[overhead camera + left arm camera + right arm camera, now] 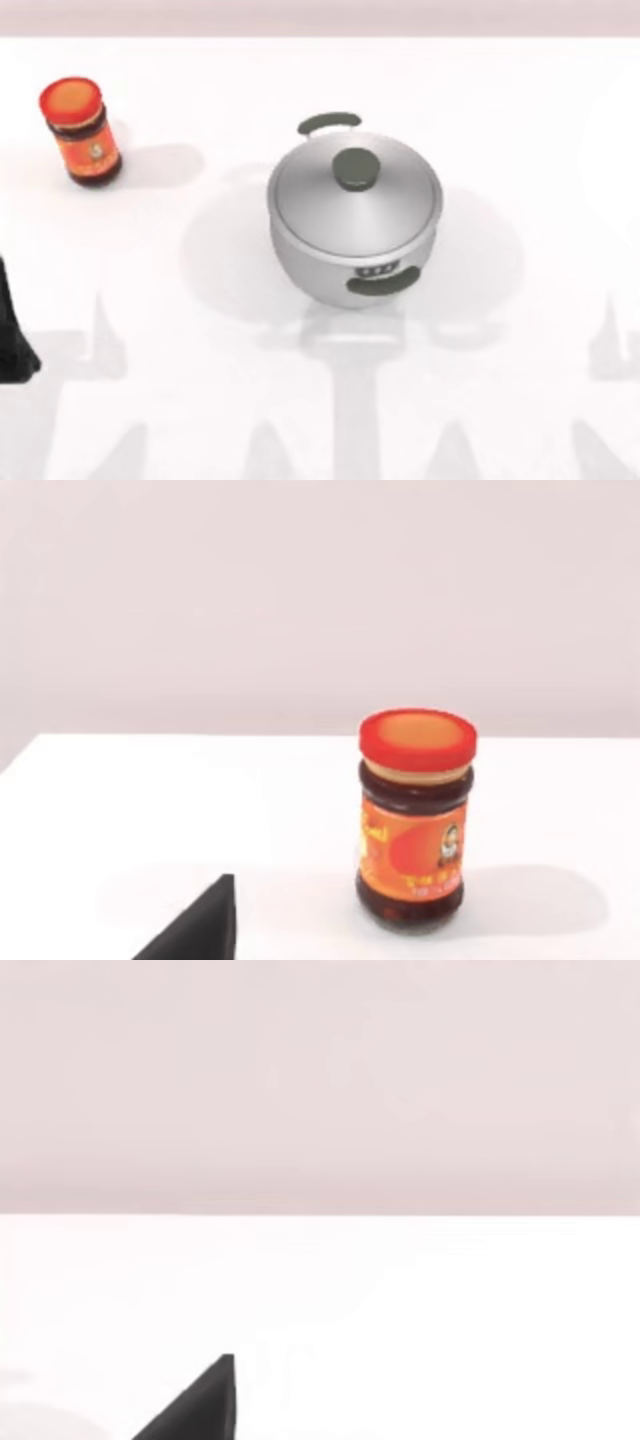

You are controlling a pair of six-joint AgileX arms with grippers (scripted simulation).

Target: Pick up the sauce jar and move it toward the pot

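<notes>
Looking down on the white desk point(520, 120), which fills nearly the whole top view. The pot point(354, 218) stands upright near the desk's middle, domed steel lid seated, dark grey knob point(356, 168) on top. One dark handle points toward the far edge, the other toward the near edge. Its shadow spreads broadly around the base.

The sauce jar point(82, 131) stands at the far left of the desk, well apart from the pot, with bare desk between them. In my left wrist view the sauce jar point(414, 818) is upright, red-orange lid on, orange-red label facing the camera, dark sauce visible above and below the label. It rests on the desk and nothing touches it.

My left arm point(12, 335) shows only as a dark shape at the left edge of the top view, nearer than the jar and apart from it. Of my left gripper point(200, 928) only one dark finger tip is visible in its wrist view, short of the jar; I cannot tell how its fingers are set.

My right gripper point(198, 1406) likewise shows one dark tip over bare desk; its finger state is also unreadable. The right arm is outside the top view.
</notes>
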